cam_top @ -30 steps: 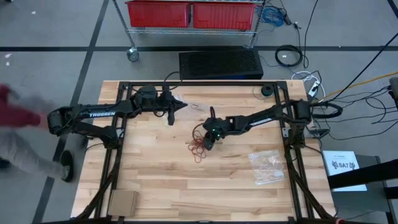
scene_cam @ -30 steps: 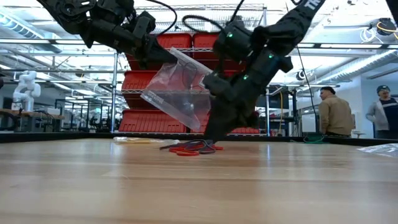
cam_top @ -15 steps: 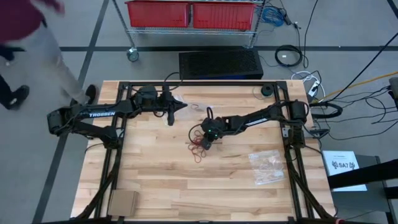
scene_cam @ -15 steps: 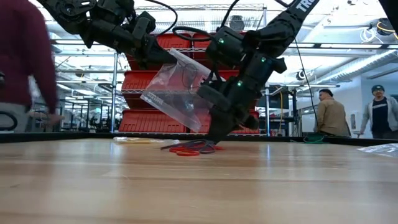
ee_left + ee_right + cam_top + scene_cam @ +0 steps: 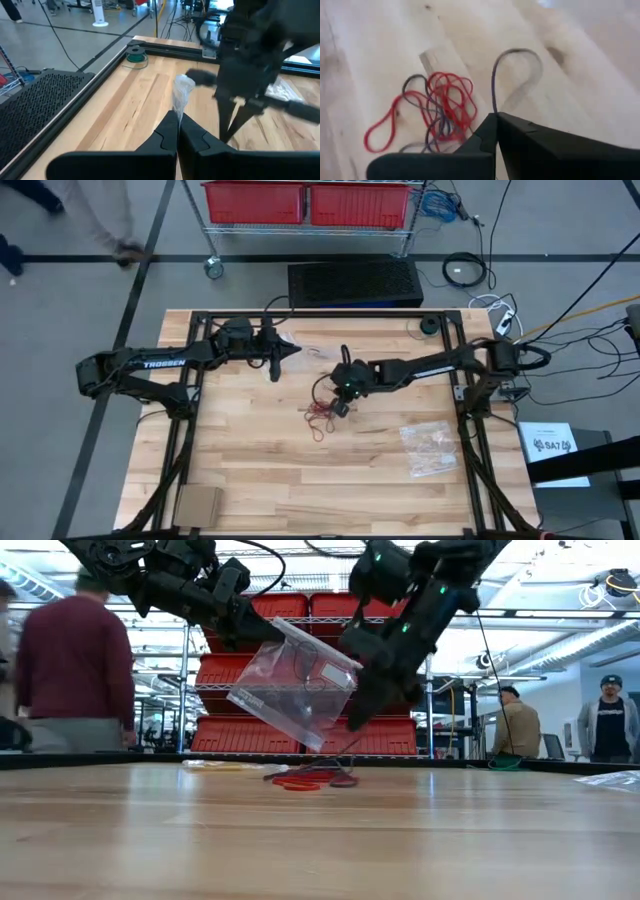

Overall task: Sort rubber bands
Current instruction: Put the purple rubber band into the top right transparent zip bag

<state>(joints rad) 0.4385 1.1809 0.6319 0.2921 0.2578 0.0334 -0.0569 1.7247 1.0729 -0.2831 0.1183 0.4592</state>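
A pile of red and dark rubber bands (image 5: pixel 318 416) lies at the table's middle and also shows in the right wrist view (image 5: pixel 437 107). My right gripper (image 5: pixel 339 406) hangs just above the pile, shut on one dark band (image 5: pixel 516 54). My left gripper (image 5: pixel 292 351) stays in the air over the far left-middle of the table, shut on a clear plastic bag (image 5: pixel 295 685). The bag hangs below that gripper, clear of the table. My right gripper pinches the dark band's one end (image 5: pixel 494 109) between its two shut fingertips, slanting down from the table's right. The rest of the loop stands out beyond the fingertips. In the low view a thin strand (image 5: pixel 345 750) runs from the gripper down toward the pile. My left gripper pinches the bag's upper edge (image 5: pixel 179 107) between its two shut fingers, coming nearly level from the table's left. The bag (image 5: pixel 182 91) sticks out beyond the fingertips and hangs tilted in the air.
A second clear bag (image 5: pixel 430 446) with bands in it lies near the right edge. A cardboard piece (image 5: pixel 197 503) lies at the near left corner and a green roll (image 5: pixel 136 56) at the far right. People stand and walk in the room beyond the table.
My right gripper has shut at the pile on the dark band and risen off the table, moving slightly toward the right edge. The band has been drawn up out of the pile, which stays where it was. A person has walked past behind the table.
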